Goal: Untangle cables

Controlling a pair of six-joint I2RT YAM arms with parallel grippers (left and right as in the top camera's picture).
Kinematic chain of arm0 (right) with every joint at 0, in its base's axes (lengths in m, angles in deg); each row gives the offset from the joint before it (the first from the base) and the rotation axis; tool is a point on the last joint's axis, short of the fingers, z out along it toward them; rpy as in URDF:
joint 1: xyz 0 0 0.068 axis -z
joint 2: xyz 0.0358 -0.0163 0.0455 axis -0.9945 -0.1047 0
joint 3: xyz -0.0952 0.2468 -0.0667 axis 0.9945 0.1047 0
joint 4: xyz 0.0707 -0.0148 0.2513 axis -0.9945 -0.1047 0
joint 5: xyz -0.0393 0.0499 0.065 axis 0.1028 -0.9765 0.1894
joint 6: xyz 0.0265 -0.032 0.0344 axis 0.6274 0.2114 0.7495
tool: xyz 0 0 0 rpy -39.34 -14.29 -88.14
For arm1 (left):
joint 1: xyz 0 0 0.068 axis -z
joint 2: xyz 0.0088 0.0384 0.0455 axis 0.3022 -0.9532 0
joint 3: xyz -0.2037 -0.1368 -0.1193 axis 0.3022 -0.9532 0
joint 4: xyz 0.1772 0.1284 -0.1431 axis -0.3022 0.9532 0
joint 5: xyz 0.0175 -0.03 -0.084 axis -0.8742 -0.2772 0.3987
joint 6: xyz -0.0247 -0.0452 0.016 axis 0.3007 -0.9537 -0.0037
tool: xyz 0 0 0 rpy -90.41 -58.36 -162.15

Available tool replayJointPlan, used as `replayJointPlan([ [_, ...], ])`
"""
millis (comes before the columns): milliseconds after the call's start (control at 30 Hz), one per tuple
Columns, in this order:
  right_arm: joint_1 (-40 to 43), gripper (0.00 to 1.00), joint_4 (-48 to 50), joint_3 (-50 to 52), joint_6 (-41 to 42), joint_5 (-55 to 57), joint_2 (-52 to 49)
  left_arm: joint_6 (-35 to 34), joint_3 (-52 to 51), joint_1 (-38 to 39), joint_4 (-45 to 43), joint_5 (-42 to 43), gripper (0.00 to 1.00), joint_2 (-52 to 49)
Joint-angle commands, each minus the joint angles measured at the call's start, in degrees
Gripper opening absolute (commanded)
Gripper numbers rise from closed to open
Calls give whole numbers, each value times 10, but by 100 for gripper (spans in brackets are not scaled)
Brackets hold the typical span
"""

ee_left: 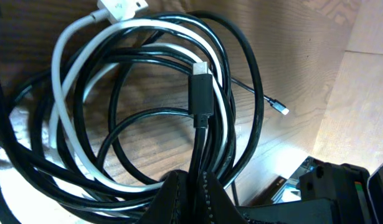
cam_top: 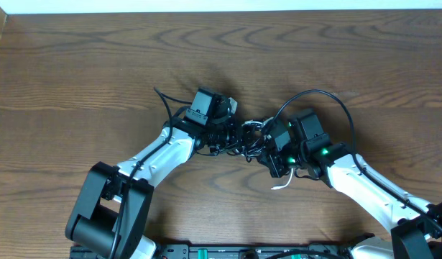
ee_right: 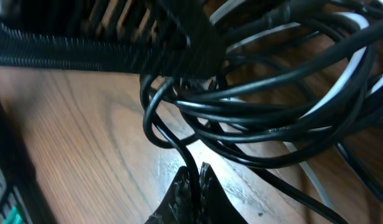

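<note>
While both arms lean in over the brown wooden bench [cam_top: 77, 65], all the action is packed into its middle, about halfway between the far edge and the near edge. Left arm [cam_top: 159, 155] comes up from the near-left corner, right arm [cam_top: 364, 180] from the near-right corner, and the two wrists are almost nose to nose. Between them sits the knot of cables [cam_top: 242, 140], a dark snarl held up above the wood and touching both wrists. Up close from the left wrist it is a loose coil, several black loops stacked over one another with a white cable [ee_left: 66, 124] threaded through them. Now the left end effector [ee_left: 194, 180]: fingers pressed together, no gap showing, and one black cable runs straight down from its plug into the pinch, so it has that cable clamped. Over to the right end effector [ee_right: 194, 174], same story, fingertips closed tight on one black strand that drops out of the bundle hanging just above it. Back overhead, a short white tail pokes out beside the right wrist on the near-edge side. Smaller bits now: a black plug [ee_left: 201, 93] lies upright across the coil's centre, a white plug [ee_left: 121, 7] sits at the top of the coil, and a thin strand ends in a tiny silver-tipped plug [ee_left: 279, 107] lying on the wood just outside the loops.
</note>
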Motion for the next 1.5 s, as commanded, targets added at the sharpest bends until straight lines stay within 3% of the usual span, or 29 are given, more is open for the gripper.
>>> replayJointPlan([
  [0, -10, 1, 25, -9, 40, -29, 2, -28, 1, 8, 6, 53, 7, 8],
  [733, -51, 1, 78, -8, 133, 20, -24, -32, 1, 12, 9, 50, 7, 8],
  [1100, -26, 31, 21, -8, 179, 14, 16, -32, 1, 12, 9, 39, 7, 8],
  [1300, -24, 17, 16, -8, 230, 14, 19, -32, 1, 12, 9, 39, 7, 8],
  [1467, -27, 18, 18, -8, 290, 14, 18, -32, 1, 12, 9, 39, 7, 8],
])
